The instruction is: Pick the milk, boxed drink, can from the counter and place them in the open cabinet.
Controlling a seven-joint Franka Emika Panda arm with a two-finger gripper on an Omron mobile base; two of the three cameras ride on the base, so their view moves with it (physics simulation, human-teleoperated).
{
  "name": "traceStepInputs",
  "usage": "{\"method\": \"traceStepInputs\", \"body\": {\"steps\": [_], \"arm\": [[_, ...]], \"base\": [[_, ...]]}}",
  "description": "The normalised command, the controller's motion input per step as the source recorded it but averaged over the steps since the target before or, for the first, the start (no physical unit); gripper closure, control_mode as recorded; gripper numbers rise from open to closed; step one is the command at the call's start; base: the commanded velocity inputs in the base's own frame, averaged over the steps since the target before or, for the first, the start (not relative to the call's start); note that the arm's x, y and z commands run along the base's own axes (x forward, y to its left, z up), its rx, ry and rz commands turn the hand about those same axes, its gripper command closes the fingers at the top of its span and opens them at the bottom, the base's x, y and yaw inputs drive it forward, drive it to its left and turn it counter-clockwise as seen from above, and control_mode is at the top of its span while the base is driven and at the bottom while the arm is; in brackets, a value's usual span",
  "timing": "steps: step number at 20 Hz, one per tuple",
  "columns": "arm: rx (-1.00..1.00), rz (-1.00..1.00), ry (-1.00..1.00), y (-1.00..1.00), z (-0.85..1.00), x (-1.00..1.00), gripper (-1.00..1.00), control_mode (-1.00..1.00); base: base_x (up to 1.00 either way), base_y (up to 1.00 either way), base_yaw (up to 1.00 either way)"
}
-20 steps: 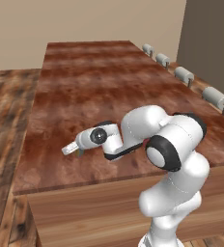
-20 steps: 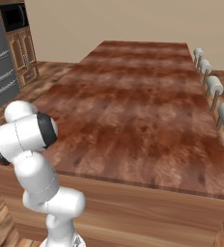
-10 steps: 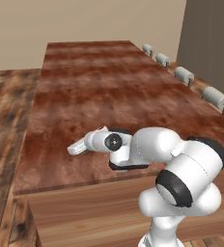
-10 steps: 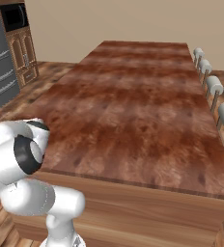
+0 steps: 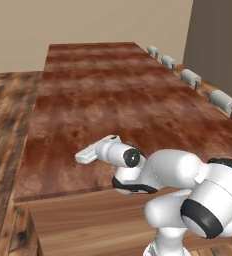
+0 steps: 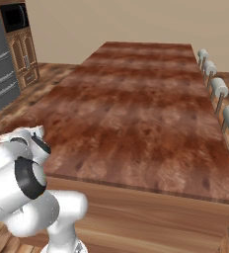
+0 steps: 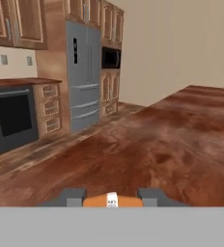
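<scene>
The gripper (image 7: pixel 112 201) is pinched on the boxed drink (image 7: pixel 112 201), a small yellow-orange carton held between the fingertips above the counter (image 5: pixel 113 100); it is probably light and squashable, so flat-side pressure suits it.

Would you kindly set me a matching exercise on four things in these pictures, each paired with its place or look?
Things:
1. boxed drink
2. fridge
3. stools
4. oven

Descriptions:
A. lined up along one long edge of the counter
B. dark front, set low beneath a worktop
C. orange, gripped between the jaws
D. tall and grey, beside wooden cabinets

Pairs: 1-C, 2-D, 3-A, 4-B.
</scene>
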Motion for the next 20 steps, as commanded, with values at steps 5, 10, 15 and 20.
{"method": "traceStepInputs", "body": {"steps": [5,10,15,20], "arm": [[0.00,-0.09,0.02,0.16,1.00,-0.29,1.00,-1.00],[0.01,-0.14,0.09,0.11,1.00,-0.35,1.00,-1.00],[0.05,-0.08,0.55,0.04,1.00,-0.49,1.00,-1.00],[0.00,-0.11,0.56,0.00,0.33,-0.96,1.00,-1.00]], "base": [[0.00,0.00,0.00],[0.00,0.00,0.00],[0.00,0.00,0.00],[0.00,0.00,0.00]]}}
